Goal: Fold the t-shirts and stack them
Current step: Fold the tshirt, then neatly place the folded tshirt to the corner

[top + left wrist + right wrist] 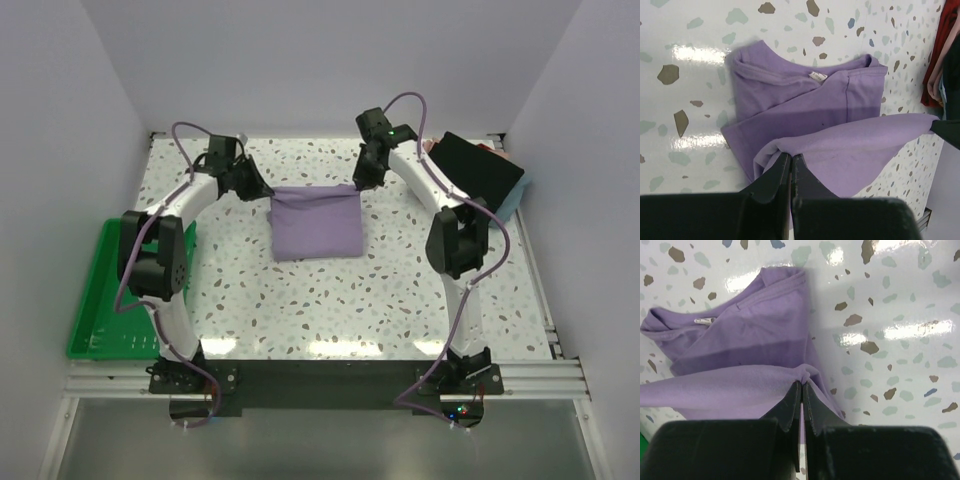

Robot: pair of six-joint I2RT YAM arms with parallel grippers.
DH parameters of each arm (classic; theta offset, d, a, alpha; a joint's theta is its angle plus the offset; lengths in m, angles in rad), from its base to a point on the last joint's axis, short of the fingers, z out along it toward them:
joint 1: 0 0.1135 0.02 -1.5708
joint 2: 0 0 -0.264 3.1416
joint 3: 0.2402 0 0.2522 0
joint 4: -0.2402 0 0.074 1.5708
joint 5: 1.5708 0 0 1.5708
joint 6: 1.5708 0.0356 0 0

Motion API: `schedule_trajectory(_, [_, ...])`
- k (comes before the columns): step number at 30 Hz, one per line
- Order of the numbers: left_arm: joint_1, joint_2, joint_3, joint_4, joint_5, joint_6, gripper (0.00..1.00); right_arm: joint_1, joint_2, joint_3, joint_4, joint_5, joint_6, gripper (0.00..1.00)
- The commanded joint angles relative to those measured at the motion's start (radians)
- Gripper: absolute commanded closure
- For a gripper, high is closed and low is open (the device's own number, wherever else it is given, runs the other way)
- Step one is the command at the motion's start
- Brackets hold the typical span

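Nearest the arm bases is the speckled desk (300, 310). Beyond it, mid-desk, lies the lavender t-shirt (315, 232), a partly folded block whose body reaches back toward the bases. One edge is lifted off the desk and stretched left to right between the arms. The left gripper (267, 191) is pinched tight on the left corner and the right gripper (359, 184) on the right corner, each arm equally near its own end. The collar part of the cloth lies beyond both grippers, and I judge the fold must travel that way, both ends level. Farther off, at the far right, sits the stack of folded t-shirts (482, 172), well apart.
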Motion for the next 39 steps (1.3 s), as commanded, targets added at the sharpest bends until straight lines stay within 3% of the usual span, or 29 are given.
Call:
schedule_trajectory(1, [0.018, 0.035, 0.071, 0.068, 0.019, 0.014, 1.0, -0.028, 0.028, 0.079, 0.028, 0.022, -0.004, 1.0])
schedule_trajectory(15, [0.04, 0.127, 0.125, 0.086, -0.063, -0.02, 1.0, -0.067, 0.174, 0.183, 0.109, -0.081, -0.01, 1.0])
schedule_trajectory(16, [0.044, 0.131, 0.133, 0.083, -0.073, -0.021, 0.91, -0.071, 0.179, 0.183, 0.158, -0.09, -0.017, 0.91])
schedule_trajectory(17, [0.046, 0.141, 0.157, 0.075, -0.085, -0.027, 0.59, -0.071, 0.188, 0.186, 0.183, -0.13, -0.023, 0.77])
schedule_trajectory(18, [0.049, 0.144, 0.174, 0.069, -0.112, -0.027, 0.44, -0.076, 0.197, 0.215, 0.203, -0.183, -0.028, 0.57])
schedule_trajectory(19, [0.049, 0.147, 0.194, 0.057, -0.129, -0.026, 0.23, -0.079, 0.205, 0.237, 0.221, -0.208, -0.031, 0.51])
schedule_trajectory(22, [0.049, 0.143, 0.254, 0.028, -0.159, -0.004, 0.11, -0.082, 0.214, 0.292, 0.246, -0.262, -0.059, 0.32])
schedule_trajectory(24, [0.049, 0.121, 0.248, 0.028, -0.16, 0.017, 0.11, -0.088, 0.179, 0.259, 0.282, -0.295, -0.083, 0.15])
schedule_trajectory(27, [0.049, 0.088, 0.183, 0.039, -0.125, 0.043, 0.1, -0.097, 0.105, 0.15, 0.331, -0.336, -0.105, 0.05])
schedule_trajectory(32, [0.03, 0.014, 0.006, 0.077, -0.094, 0.088, 0.12, -0.103, -0.005, -0.045, 0.375, -0.403, -0.145, 0.03])
schedule_trajectory(39, [-0.02, -0.003, -0.114, 0.101, -0.068, 0.112, 0.13, -0.104, -0.139, -0.362, 0.467, -0.437, -0.168, 0.03])
